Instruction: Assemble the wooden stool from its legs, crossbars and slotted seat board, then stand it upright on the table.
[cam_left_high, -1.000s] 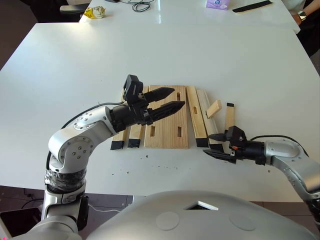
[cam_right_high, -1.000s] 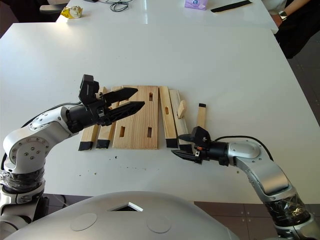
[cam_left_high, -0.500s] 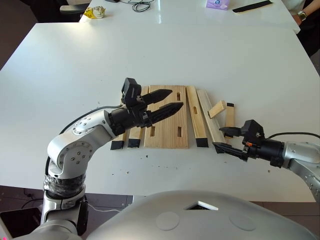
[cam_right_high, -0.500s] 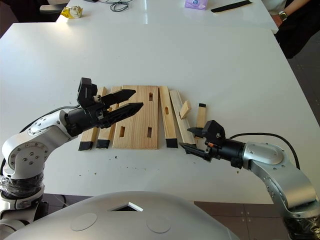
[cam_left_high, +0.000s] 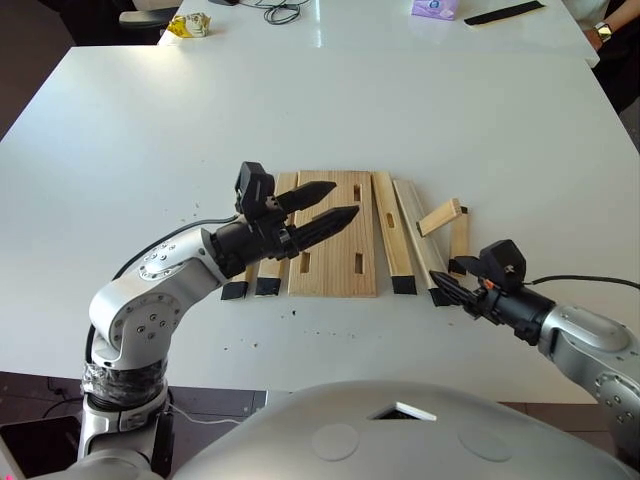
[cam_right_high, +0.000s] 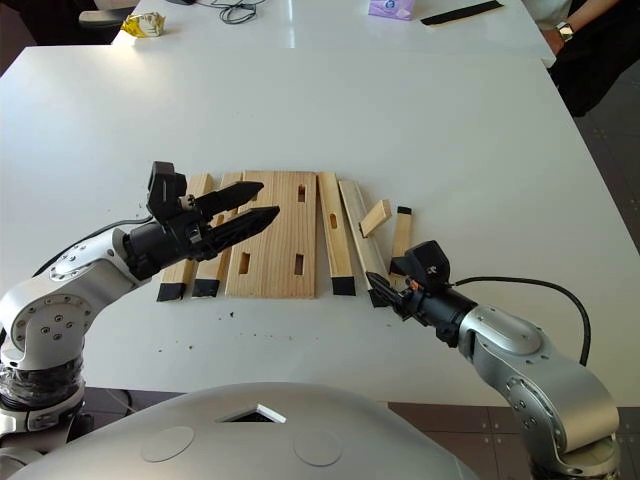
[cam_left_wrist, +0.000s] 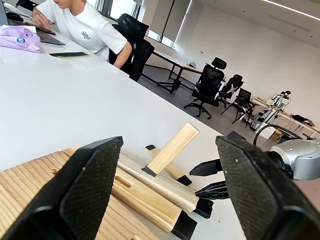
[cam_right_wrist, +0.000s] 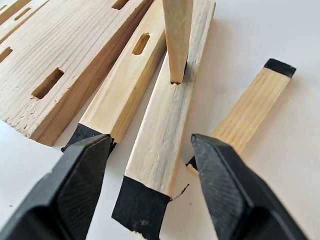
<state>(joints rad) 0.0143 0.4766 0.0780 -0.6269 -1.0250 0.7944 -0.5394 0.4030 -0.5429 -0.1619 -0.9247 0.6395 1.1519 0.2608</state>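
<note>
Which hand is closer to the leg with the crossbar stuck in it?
Right. The right hand is at the near end of that leg; the left hand hovers over the seat board.

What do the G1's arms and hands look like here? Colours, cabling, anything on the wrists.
Left arm and right arm: silver-grey rounded shells, a thin black cable along each. Left hand and right hand: black, two tapered fingers with grainy pads, a black box atop each wrist.

Wooden stool parts (cam_left_high: 333, 268) on white table (cam_left_high: 300, 100)
</note>
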